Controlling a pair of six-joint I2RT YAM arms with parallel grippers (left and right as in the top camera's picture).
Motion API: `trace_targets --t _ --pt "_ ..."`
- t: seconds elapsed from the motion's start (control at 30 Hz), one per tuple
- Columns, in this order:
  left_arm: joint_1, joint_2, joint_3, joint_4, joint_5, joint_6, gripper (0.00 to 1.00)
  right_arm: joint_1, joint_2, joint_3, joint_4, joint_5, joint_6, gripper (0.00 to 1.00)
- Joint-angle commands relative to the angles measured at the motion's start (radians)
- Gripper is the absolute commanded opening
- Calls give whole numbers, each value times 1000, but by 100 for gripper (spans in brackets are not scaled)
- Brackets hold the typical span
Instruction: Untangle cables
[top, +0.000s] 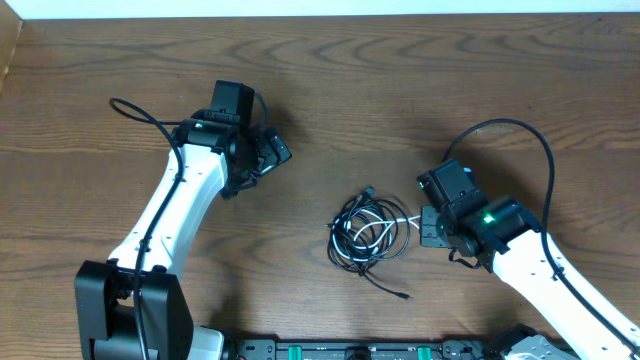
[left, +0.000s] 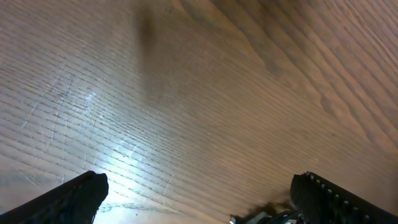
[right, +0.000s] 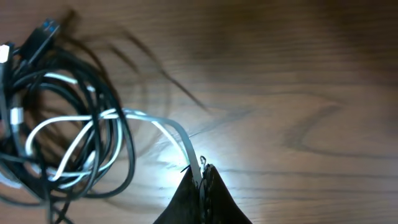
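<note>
Though tangled, thin glossy cables (top: 368, 237)

White arms (top: 172, 205), black claws (top: 277, 152) (top: 431, 227), looped black cords (top: 150, 118), green lights (top: 489, 217).

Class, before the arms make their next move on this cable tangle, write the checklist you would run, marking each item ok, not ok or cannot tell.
1. Right gripper shut on the white cable: ok.
2. Left gripper open and empty: ok.
3. Left gripper near the cable pile: not ok, it hangs over bare table, apart.
4. Black cables separated from white cable: not ok, looped together.
5. Knot in pile: cannot tell.
</note>
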Motion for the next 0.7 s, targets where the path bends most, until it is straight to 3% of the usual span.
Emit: trace_targets --t 0.0,0.27,0.37,0.43,0.67 --pt "3 2 -5 -3 -6 -4 99 -5 -9 -8 0 157 21 2" --pt "3 2 -5 -6 -5 -4 99 -5 -8 -8 38 238 21 2" --pt "2 2 -6 -141 1 -15 98 -5 -8 -8 48 245 21 2" --pt "-3 6 -8 -150 32 -26 98 -5 -5 -8 61 245 21 6" --pt "-119 8 -19 -144 85 31 98 -5 23 -8 62 218 21 64"
